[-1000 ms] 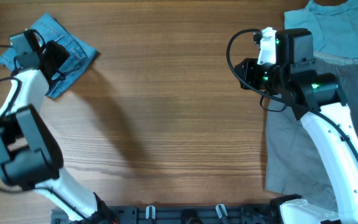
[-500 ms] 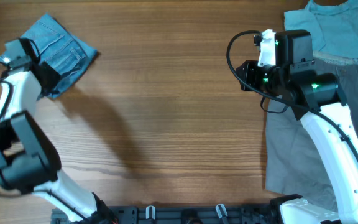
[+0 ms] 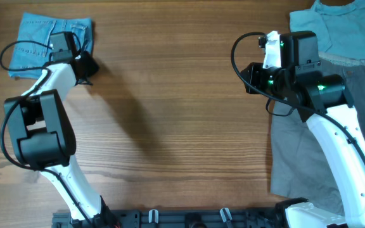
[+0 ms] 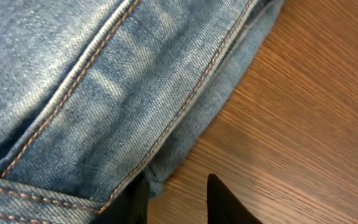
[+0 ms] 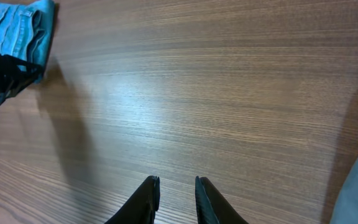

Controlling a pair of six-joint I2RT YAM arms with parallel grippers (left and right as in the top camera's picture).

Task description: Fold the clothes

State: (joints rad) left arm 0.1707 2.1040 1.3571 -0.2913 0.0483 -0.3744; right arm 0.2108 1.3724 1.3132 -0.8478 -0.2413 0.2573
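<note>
At far-left corner of the worktop (image 3: 170,114), the jeans (image 3: 49,41) are now lying squared, no longer skewed as a second ago, so folding is looking finished. Left pincer (image 4: 174,190) is sitting just beside the bundle's folded edge, narrowly parted, gripping nothing. Right pincer (image 5: 176,186) is hovering narrow, empty, well apart.

Overhead: light is falling bright and even from above. The left arm is casting a soft, wide shadow on the desk (image 3: 182,158), from the left tool (image 3: 86,68) toward the desk's front middle. Right wrist: pale glare is spreading ahead of that tool. Left wrist: jeans (image 4: 104,81) are rendering sharp, and the fingers (image 4: 225,202) are showing near-black.
</note>
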